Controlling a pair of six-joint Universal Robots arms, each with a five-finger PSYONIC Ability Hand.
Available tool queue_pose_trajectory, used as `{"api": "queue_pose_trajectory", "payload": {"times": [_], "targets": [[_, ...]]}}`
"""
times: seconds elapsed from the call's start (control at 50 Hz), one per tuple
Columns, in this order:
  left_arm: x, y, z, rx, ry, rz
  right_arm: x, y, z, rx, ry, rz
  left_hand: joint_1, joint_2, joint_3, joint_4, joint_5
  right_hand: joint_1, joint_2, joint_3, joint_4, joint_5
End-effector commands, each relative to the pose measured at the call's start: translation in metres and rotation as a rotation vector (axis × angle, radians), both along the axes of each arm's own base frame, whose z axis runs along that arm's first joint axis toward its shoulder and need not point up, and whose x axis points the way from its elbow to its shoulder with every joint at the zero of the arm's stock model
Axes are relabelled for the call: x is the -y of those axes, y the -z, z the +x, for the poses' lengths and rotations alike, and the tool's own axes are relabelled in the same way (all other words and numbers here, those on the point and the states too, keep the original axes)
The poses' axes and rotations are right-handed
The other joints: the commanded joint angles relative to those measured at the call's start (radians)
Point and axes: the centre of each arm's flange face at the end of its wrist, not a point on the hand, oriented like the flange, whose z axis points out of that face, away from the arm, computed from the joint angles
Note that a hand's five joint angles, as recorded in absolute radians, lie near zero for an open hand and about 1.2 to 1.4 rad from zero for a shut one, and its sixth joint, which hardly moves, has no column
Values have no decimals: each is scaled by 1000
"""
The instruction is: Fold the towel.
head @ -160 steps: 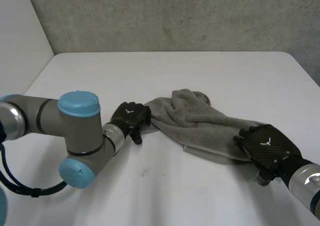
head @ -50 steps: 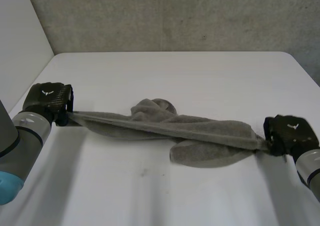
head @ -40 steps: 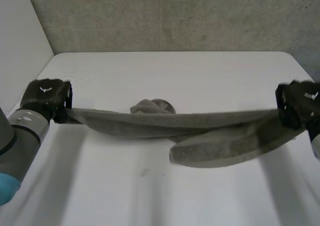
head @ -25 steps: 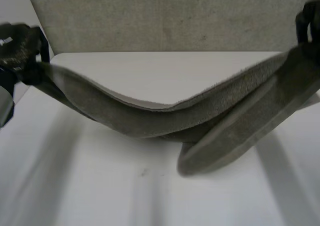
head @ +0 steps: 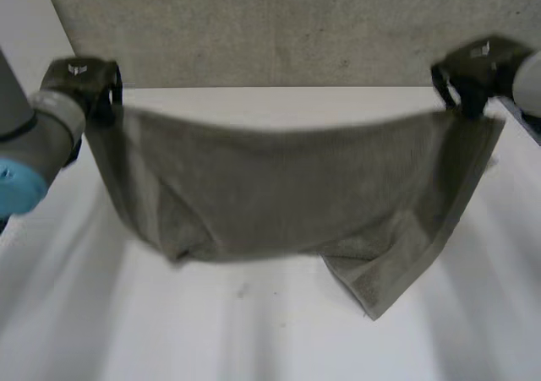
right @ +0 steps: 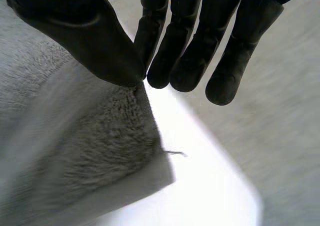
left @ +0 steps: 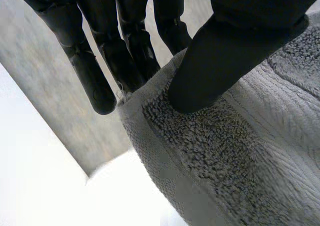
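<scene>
The grey towel [head: 270,187] hangs spread in the air between both hands, its lower edge drooping toward the white table [head: 254,330]. My left hand [head: 83,78] pinches the towel's upper left corner; in the left wrist view its thumb [left: 220,60] presses the towel [left: 240,166] against the fingers [left: 120,50]. At the upper right corner my right hand [head: 470,68] holds the cloth; the right wrist view shows the towel [right: 75,151] clamped between thumb [right: 80,35] and fingers [right: 195,40]. One lower corner [head: 372,301] hangs lowest.
A grey concrete wall [head: 279,26] rises behind the table's far edge. A white wall panel [head: 25,35] stands at the left.
Both hands rose and spread apart, lifting the towel off the table. It went from a bunched rope to a sheet hanging open between them.
</scene>
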Motion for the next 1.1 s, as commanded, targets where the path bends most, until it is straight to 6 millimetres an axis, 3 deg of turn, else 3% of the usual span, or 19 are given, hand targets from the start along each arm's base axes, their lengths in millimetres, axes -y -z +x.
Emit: {"api": "queue_pose_trajectory", "payload": {"times": [0.02, 0.06, 0.1, 0.2, 0.26, 0.3, 0.32, 0.36, 0.38, 0.42, 0.44, 0.46, 0.48, 0.5, 0.64, 0.72, 0.98, 1.06, 1.1], "targets": [[20, -108, -8, -169, 13, -366, 16, -111, 15, 247, 5, -542, 197, 179, 179, 178, 193, 67, 58, 58, 56, 60], [19, -129, -8, -240, 25, -445, 15, -139, 12, 404, 9, -655, 197, 179, 179, 178, 193, 67, 58, 58, 56, 60], [18, -146, -7, -334, 36, -518, 12, -144, 10, 449, 8, -653, 197, 179, 179, 178, 193, 67, 58, 58, 56, 60], [17, -152, -2, -457, 25, -549, 13, -116, 11, 398, 21, -518, 197, 179, 179, 178, 193, 67, 58, 58, 56, 60], [22, -123, 1, -443, -5, -449, 11, -81, 13, 306, 23, -376, 197, 179, 179, 178, 193, 67, 58, 58, 56, 60], [24, -76, 5, -401, -35, -299, 7, -60, 14, 249, 10, -297, 197, 179, 179, 178, 193, 67, 58, 58, 56, 60], [24, -76, 5, -401, -36, -299, 7, -59, 14, 249, 10, -296, 197, 179, 179, 178, 193, 67, 58, 58, 56, 60], [16, -20, 8, -353, -65, -130, -2, -7, 14, 168, -31, -123, 197, 179, 179, 178, 193, 67, 58, 58, 56, 60], [16, -19, 8, -353, -65, -129, -2, -7, 14, 167, -31, -122, 197, 179, 179, 178, 193, 67, 58, 58, 56, 60], [2, 31, 13, -311, -87, 17, -16, 43, 14, 114, -61, 27, 197, 179, 179, 178, 193, 67, 58, 58, 56, 60], [1, 32, 13, -311, -88, 18, -16, 43, 14, 114, -61, 28, 197, 179, 179, 178, 193, 67, 58, 58, 56, 60], [-7, 54, 15, -294, -95, 81, -16, 43, 14, 114, -61, 28, 197, 179, 179, 178, 193, 67, 58, 58, 56, 60], [-7, 54, 15, -294, -95, 81, -24, 71, 12, 84, -66, 101, 197, 179, 179, 178, 193, 67, 58, 58, 56, 60], [-18, 77, 17, -276, -98, 143, -38, 100, 10, 50, -75, 173, 197, 179, 179, 178, 193, 67, 58, 58, 56, 60], [-54, 134, 26, -204, -114, 276, -77, 166, 2, -14, -85, 298, 197, 179, 179, 178, 193, 67, 58, 58, 56, 60], [-54, 136, 29, -176, -115, 252, -86, 189, 0, -9, -89, 263, 197, 179, 179, 178, 193, 67, 58, 58, 56, 60], [-44, 120, 43, -173, -145, 172, -85, 197, -1, 0, -78, 231, 197, 179, 179, 178, 193, 67, 58, 58, 56, 60], [-42, 119, 49, -177, -161, 170, -85, 200, -1, -6, -77, 234, 197, 179, 179, 178, 193, -421, -430, -430, -432, -428], [-42, 120, 50, -177, -165, 171, -85, 201, -1, -8, -76, 235, 197, 179, 179, 178, 193, -448, -457, -458, -460, -456]]}}
